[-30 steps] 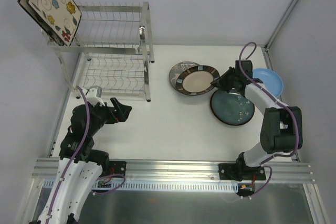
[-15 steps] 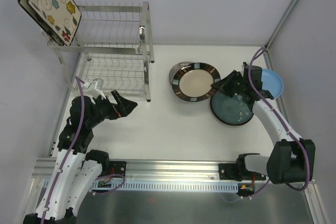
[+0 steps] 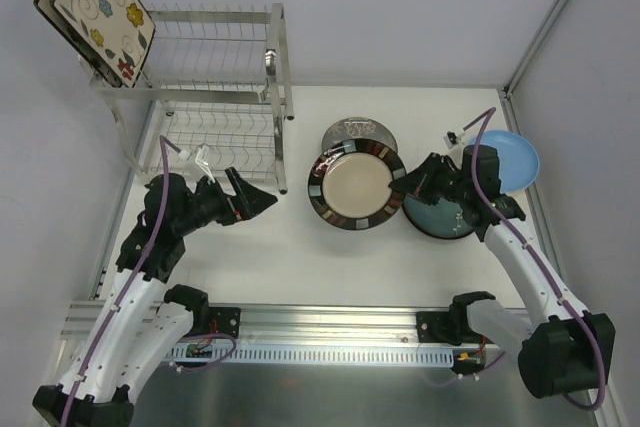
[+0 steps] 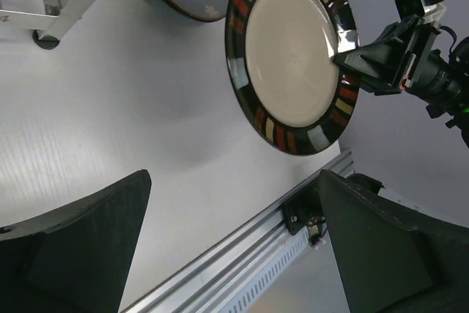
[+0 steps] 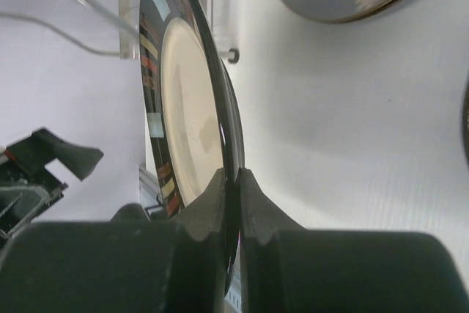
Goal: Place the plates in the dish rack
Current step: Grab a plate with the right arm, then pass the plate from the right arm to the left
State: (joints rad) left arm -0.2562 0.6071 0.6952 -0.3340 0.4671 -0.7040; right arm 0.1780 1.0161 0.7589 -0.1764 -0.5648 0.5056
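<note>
The dish rack [image 3: 215, 97] stands at the table's [image 3: 300, 247] far left corner, and a square floral plate [image 3: 97, 12] leans at the far left end of its upper tier. To the right of the rack, the right gripper [image 3: 405, 185] pinches the right rim of the round dark-rimmed cream plate [image 3: 357, 188], its fingers [image 5: 220, 188] closed tight on the edge. In the top view that plate partly covers a grey patterned plate [image 3: 357, 131] lying farther back. The left wrist view shows a shadow on the table beneath it. Farther right from the rack lie a dark teal plate [image 3: 445, 212] and, beyond it, a light blue plate [image 3: 510, 159]. The left gripper [image 3: 250, 202] hangs just in front of the rack's front right post with its jaws spread wide and empty. It points toward the held plate, between that plate and the rack's lower tier.
</note>
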